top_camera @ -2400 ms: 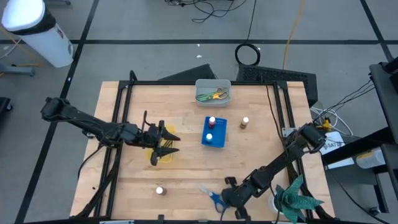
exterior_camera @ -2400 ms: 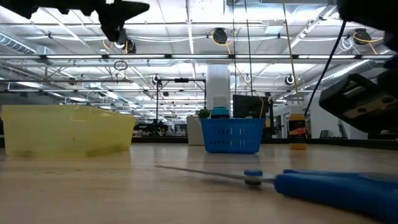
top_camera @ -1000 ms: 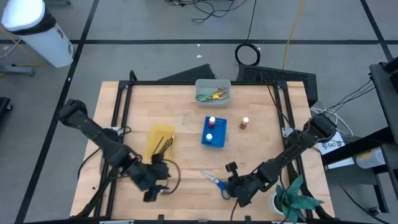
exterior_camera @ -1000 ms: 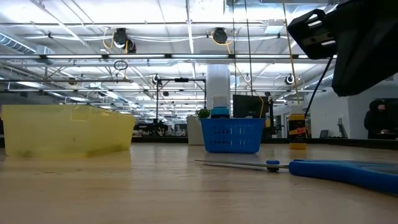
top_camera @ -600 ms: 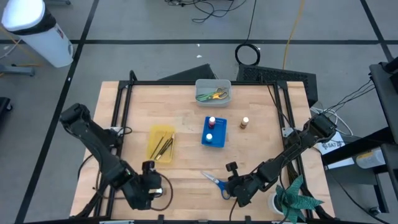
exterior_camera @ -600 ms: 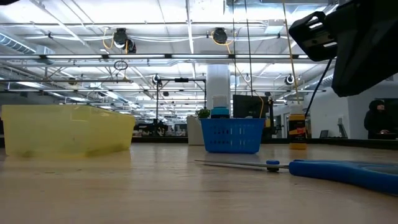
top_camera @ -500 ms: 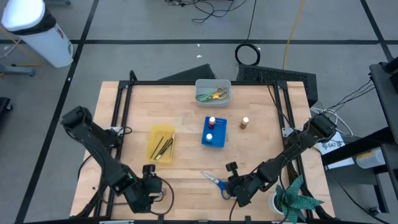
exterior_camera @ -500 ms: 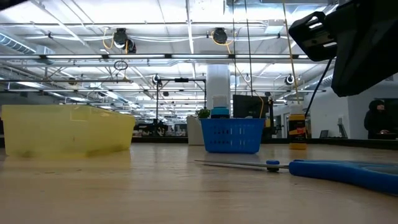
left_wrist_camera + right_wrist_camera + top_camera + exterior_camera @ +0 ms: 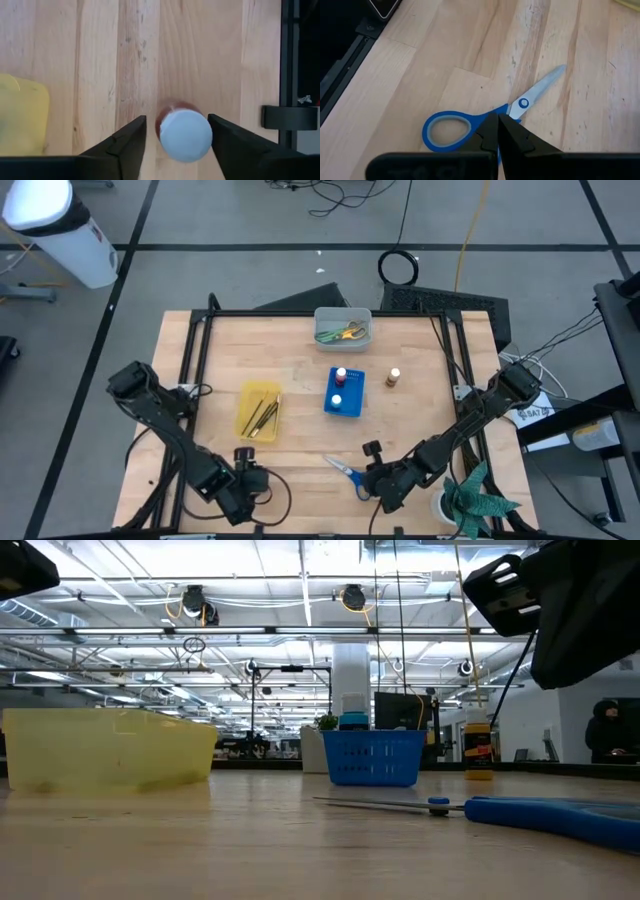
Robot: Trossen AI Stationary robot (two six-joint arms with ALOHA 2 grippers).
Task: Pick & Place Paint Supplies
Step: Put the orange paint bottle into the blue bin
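**Left wrist view: white-topped bottle framed by open fingers**

Left wrist view shows the white-topped paint bottle [image 9: 185, 134] standing upright on the wood table [image 9: 100, 60], centred between the left gripper [image 9: 176, 145] fingers. Both fingers stand apart from the bottle, so I read this gripper as open, not gripping. In the high view I place the left gripper [image 9: 243, 485] at the lower left of the frame, near the table's front edge; the bottle itself is hidden under it there.

I see the blue scissors [image 9: 346, 474] lying flat at lower centre, blades pointing to the upper left. The right gripper [image 9: 372, 480] sits just beside their handle. In the right wrist view its fingers [image 9: 492, 135] are pressed together with nothing between them, above the blue scissors [image 9: 485, 122].

Red- and white-topped bottles stand in the blue tray [image 9: 352, 407] at centre; a white-topped brown bottle [image 9: 394, 378] stands just right of it. Thin brushes [image 9: 262, 416] lie in the yellow tray [image 9: 245, 418]. Green and yellow scissors [image 9: 340, 333] lie in the grey bin [image 9: 343, 314] at upper centre.
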